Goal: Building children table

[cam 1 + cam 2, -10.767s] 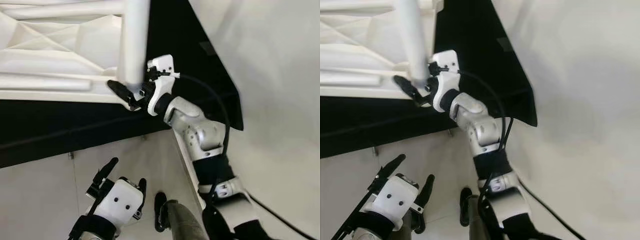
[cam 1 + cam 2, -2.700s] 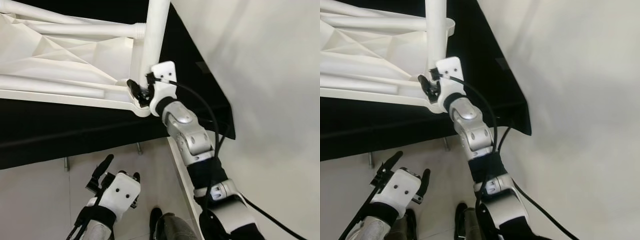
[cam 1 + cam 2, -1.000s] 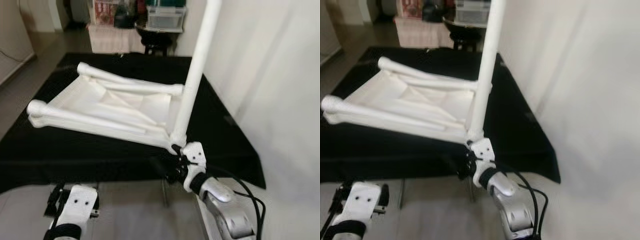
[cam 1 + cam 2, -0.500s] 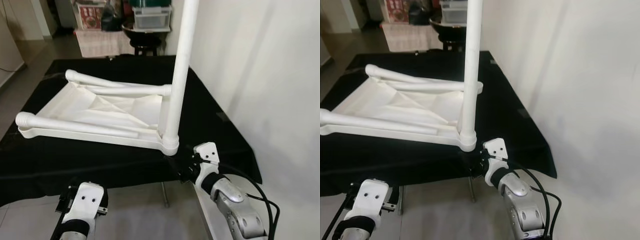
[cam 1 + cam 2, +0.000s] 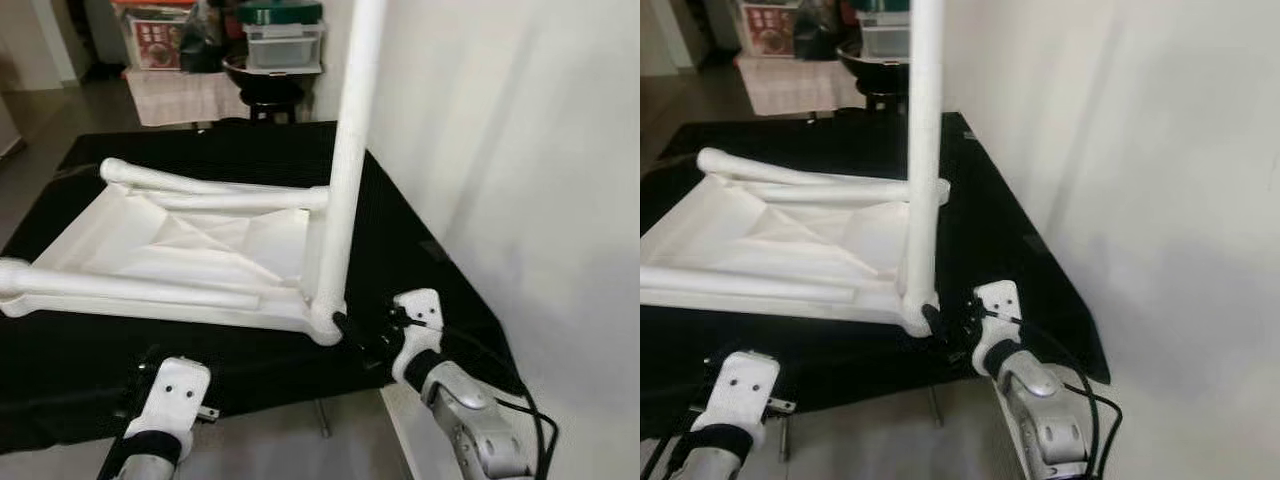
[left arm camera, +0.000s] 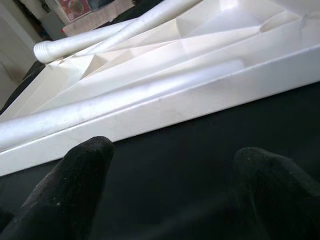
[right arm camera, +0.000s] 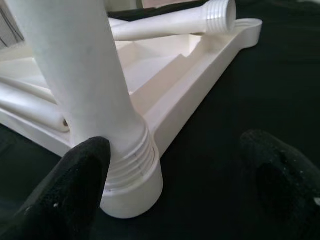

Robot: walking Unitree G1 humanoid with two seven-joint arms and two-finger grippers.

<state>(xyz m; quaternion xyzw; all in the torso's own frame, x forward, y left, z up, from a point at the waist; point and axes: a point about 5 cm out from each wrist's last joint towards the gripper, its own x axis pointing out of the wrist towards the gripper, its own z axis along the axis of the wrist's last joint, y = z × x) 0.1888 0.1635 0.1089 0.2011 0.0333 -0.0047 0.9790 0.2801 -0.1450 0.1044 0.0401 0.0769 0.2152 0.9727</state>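
Observation:
The white children's table top (image 5: 190,245) lies upside down on a black-covered table (image 5: 420,240). One white leg (image 5: 345,170) stands upright in its near right corner socket (image 7: 131,187). Three more legs lie loose in the top: two along the far side (image 5: 210,190), one along the near side (image 5: 130,288). My right gripper (image 5: 356,340) is open just beside the base of the upright leg, with one fingertip (image 7: 75,195) close against the threaded collar. My left gripper (image 6: 170,200) is open and empty, low in front of the top's near edge (image 6: 200,105).
A white wall (image 5: 520,150) runs close along the right side of the black table. Beyond the far edge stand a dark round stool (image 5: 262,80) and stacked storage boxes (image 5: 283,40). Bare floor (image 5: 260,450) lies below the near table edge.
The head camera has tilted up from looking straight down. My right gripper, shut on the leg's base a second ago, has let go and sits open beside it. The leg stays upright.

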